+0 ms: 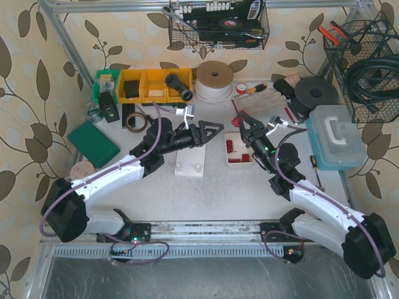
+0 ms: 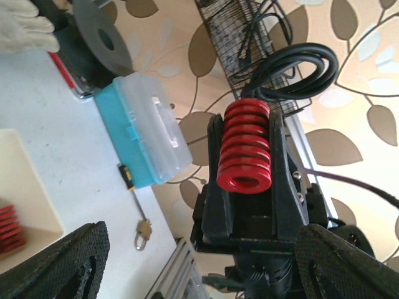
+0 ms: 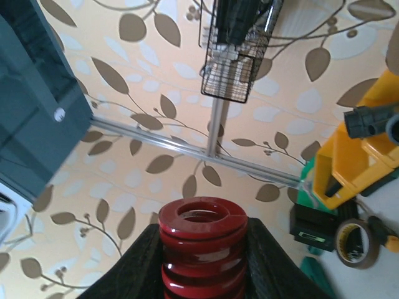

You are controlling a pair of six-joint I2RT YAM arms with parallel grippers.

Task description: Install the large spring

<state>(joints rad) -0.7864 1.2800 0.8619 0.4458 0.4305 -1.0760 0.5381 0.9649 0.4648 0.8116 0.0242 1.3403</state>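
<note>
One large red spring [image 2: 245, 146], pinched firmly between the right jaws, held aloft over the table's middle. Left jaws spread wide, gripping nothing. One cream tray [image 1: 229, 140] just beyond, with small red springs [image 1: 240, 157] partly hidden behind the right arm; number unclear.

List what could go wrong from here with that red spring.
1. The red spring is pinched only by its round sides in the right gripper, up in the air; it could slip or pop out.
2. The open left gripper points at it from close by, so the two grippers might collide.
</note>
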